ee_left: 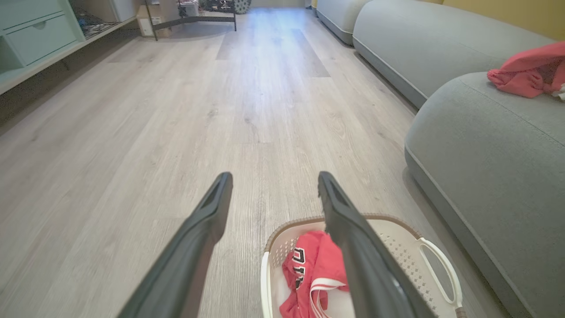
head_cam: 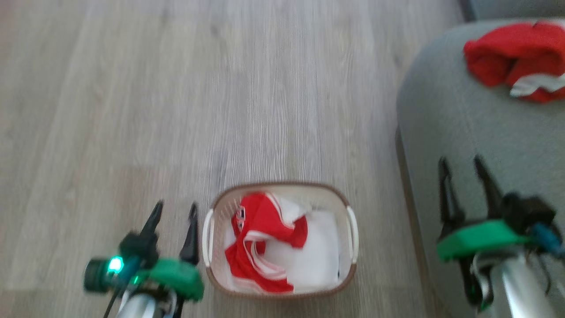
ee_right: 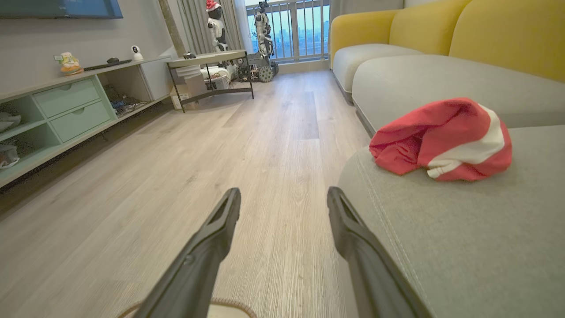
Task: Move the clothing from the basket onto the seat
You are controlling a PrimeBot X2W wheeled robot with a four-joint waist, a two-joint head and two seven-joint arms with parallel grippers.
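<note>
Left gripper [head_cam: 176, 205] was spread open and empty, hanging just beside the basket [head_cam: 282, 184] at its left handle [head_cam: 207, 236], over the floor [head_cam: 176, 88]. Right gripper [head_cam: 460, 161] was also open and empty, above the near edge of the seat [head_cam: 463, 128]. The basket sat on the floor between the two arms, near the seat's base. Inside: one red garment [head_cam: 265, 225] with white stripes and dark lettering, crumpled across the left and middle, on top of a flat white sheet [head_cam: 320, 256], which isn't ours to move. Further out, a second red garment [head_cam: 507, 57] lay bunched on the seat, well apart from the basket. Roughly half done, by my read. Fabric looked thin, matte and limp: light, no stiffness, likely slippery between the fingers, and it should drape and trail on a lift. Best bite is probably the raised red fold near the basket's centre, pinching several layers, clear of the perforated wall and of the sheet below, or the sheet may come up too.
</note>
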